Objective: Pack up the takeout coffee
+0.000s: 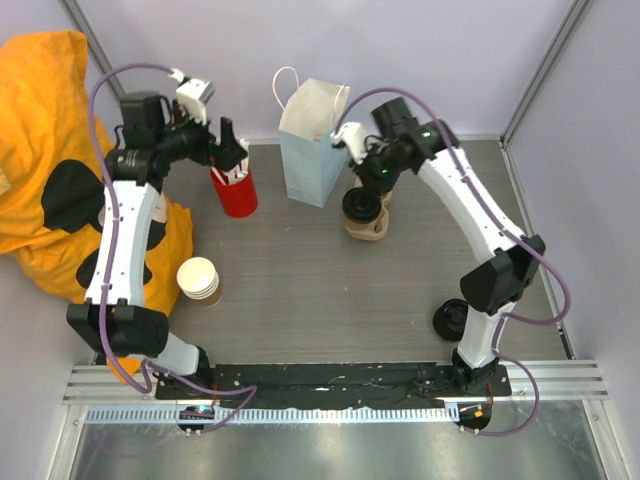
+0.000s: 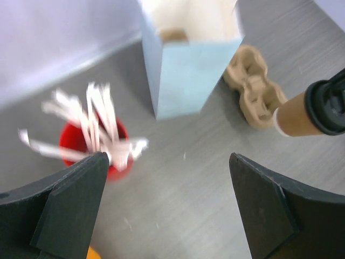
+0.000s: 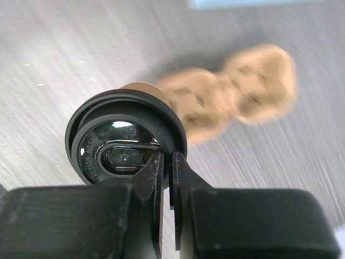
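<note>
The takeout coffee (image 3: 116,145), a tan paper cup with a black lid, is pinched at the lid's rim by my right gripper (image 3: 167,156), which is shut on it. From above, the coffee (image 1: 361,205) sits over the brown cardboard cup carrier (image 1: 372,228), just right of the pale blue paper bag (image 1: 312,155). In the left wrist view the coffee (image 2: 299,114) shows at the right edge, beside the carrier (image 2: 250,81). My left gripper (image 2: 167,159) is wide open with nothing between its fingers, hovering near the red cup (image 1: 234,192).
The red cup (image 2: 70,154) holds white stirrers. A stack of lidless paper cups (image 1: 199,280) stands at the front left. Loose black lids (image 1: 450,320) lie by the right arm's base. An orange cloth (image 1: 40,150) fills the far left. The bag (image 2: 188,70) stands open at the top.
</note>
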